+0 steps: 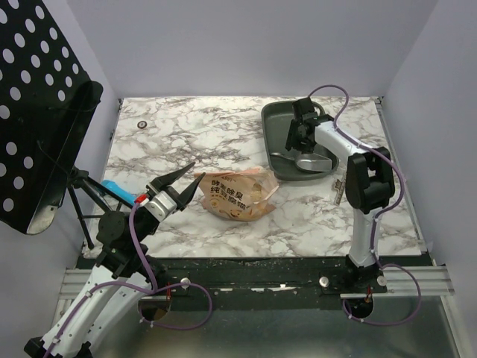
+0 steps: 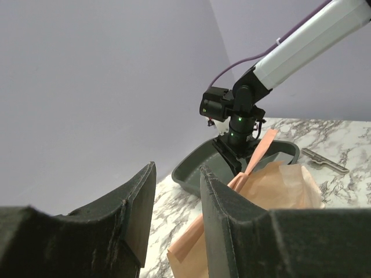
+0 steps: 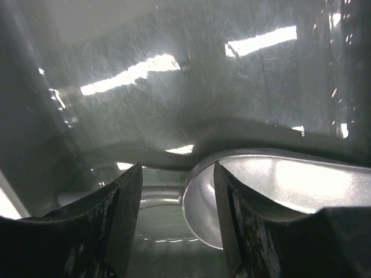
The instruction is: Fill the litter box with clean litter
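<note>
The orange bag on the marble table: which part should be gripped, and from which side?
Grip the thin orange edge strip that stands up along the bag, not its bulging body. Come from the bag's left end, where the open jaws of the left arm point at it. The strip is flat and raised, so it probably fits between the jaws.

One table. One litter box, upper right of the top view, and one silvery scoop in it. One orange-tan printed bag at centre. One small metal piece, right of centre. One dark ring, upper left. One black perforated panel, far left. Two end effectors: the left end effector and the right end effector.
</note>
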Action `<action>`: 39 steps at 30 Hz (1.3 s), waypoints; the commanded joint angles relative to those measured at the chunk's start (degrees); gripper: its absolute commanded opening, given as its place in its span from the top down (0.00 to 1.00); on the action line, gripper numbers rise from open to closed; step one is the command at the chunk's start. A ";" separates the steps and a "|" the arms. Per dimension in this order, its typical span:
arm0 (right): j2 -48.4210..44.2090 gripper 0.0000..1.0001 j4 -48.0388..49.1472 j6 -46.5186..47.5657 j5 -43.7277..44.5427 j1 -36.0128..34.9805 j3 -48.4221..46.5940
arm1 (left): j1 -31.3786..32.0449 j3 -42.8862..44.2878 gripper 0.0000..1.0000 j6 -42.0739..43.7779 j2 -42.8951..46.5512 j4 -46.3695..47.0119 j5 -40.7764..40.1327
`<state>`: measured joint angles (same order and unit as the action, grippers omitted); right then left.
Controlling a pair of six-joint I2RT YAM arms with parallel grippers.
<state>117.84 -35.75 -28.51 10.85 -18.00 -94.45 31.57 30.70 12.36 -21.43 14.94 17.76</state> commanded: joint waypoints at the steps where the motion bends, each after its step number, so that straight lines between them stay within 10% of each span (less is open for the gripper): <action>1: 1.60 0.41 -2.66 -0.84 -0.66 0.16 -0.73 | -0.11 0.15 0.55 -0.41 0.69 0.35 -0.62; 13: 4.76 0.60 -3.28 0.12 -1.89 0.16 0.06 | -0.11 0.15 0.55 -0.32 0.86 0.00 -0.97; 17: 4.59 0.99 -3.28 0.74 -1.36 0.16 -0.20 | -0.11 0.15 0.55 -0.23 0.86 0.00 -1.15; 27: -4.97 1.00 -0.73 5.91 0.57 0.24 -4.16 | -0.19 0.06 0.55 -1.11 -0.19 0.53 -3.95; 39: -28.09 1.00 -0.89 35.34 -3.74 -11.16 -4.33 | -0.46 13.41 0.50 -9.36 -5.02 -14.84 -6.78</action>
<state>94.87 -34.61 -6.50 9.10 -22.72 -97.08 31.57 39.51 8.40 -25.54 5.32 12.43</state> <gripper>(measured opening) 0.017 0.498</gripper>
